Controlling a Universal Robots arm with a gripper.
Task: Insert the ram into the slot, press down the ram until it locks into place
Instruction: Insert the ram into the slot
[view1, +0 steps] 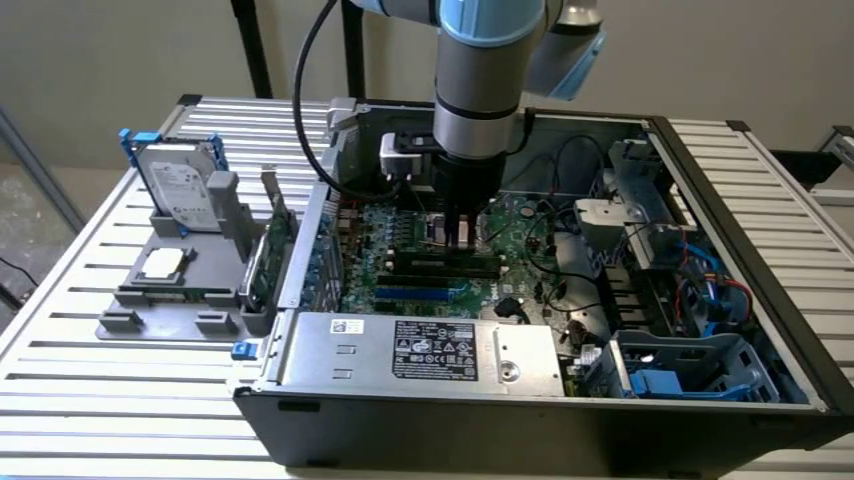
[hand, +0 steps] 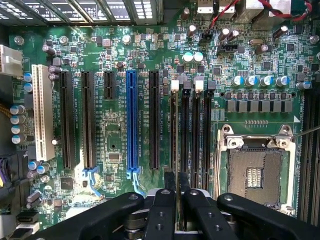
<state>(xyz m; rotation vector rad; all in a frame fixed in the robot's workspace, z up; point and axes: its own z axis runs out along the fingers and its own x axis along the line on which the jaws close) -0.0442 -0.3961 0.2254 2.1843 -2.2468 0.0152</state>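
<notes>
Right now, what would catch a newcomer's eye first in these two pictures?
The arm hanging down into the open computer case, its gripper low over the parallel black memory slots. To either side of them, the bright-blue socket and the bare processor socket stand out. A hard drive stands outside the case, at the exterior view's left.

arm (view1: 470, 105): vertical, wrist down | tool (hand: 177, 177): fingers (hand: 169, 181) close together
</notes>
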